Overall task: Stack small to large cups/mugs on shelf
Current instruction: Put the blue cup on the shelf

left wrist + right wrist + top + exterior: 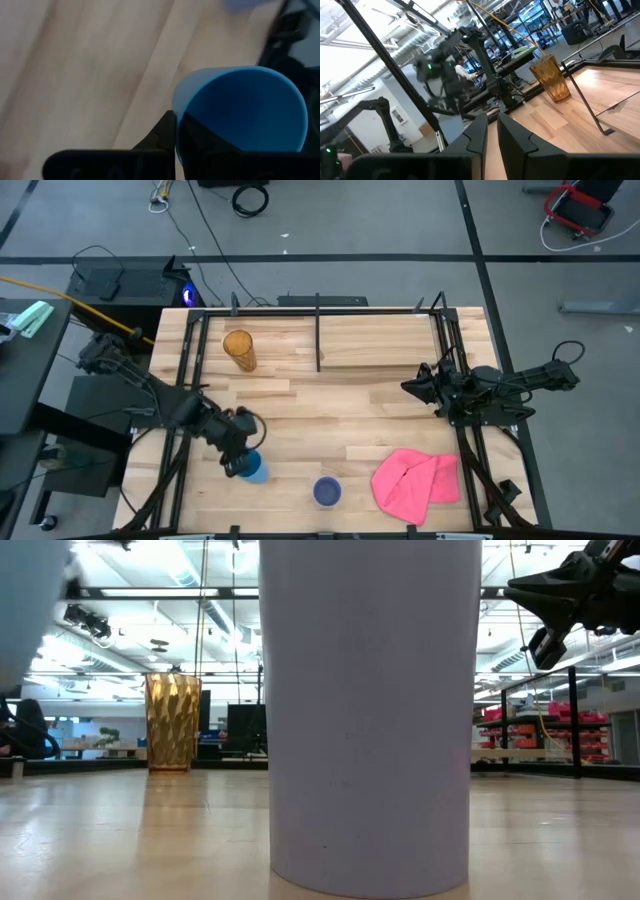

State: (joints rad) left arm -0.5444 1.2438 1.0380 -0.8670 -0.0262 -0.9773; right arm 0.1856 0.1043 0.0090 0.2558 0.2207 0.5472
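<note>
My left gripper (238, 452) is shut on the short bright blue cup (254, 470) near the table's front left; the cup's open mouth faces the left wrist camera (240, 115). The lavender-blue cup (327, 492) stands upright on its base near the front edge and fills the low view (368, 720). The amber ribbed tumbler (239, 350) stands upright at the far left, by the shelf's black rods (318, 330). The shelf's pale board (380, 340) runs along the far side. My right gripper (410, 387) is slightly open and empty, held above the table's right middle. My left gripper holds the blue cup by its rim (176, 107), with one finger (165, 132) outside the wall and the other (197, 142) inside the mouth. The cup is tipped, its mouth toward the wrist. In the low view it seems to hang clear of the table (25, 610).
A crumpled pink cloth (416, 478) lies at the front right. Black frame rods run along the table's left (185, 370) and right (450, 350) sides and across the far part. Bare wood (340, 420) lies in the middle between the arms.
</note>
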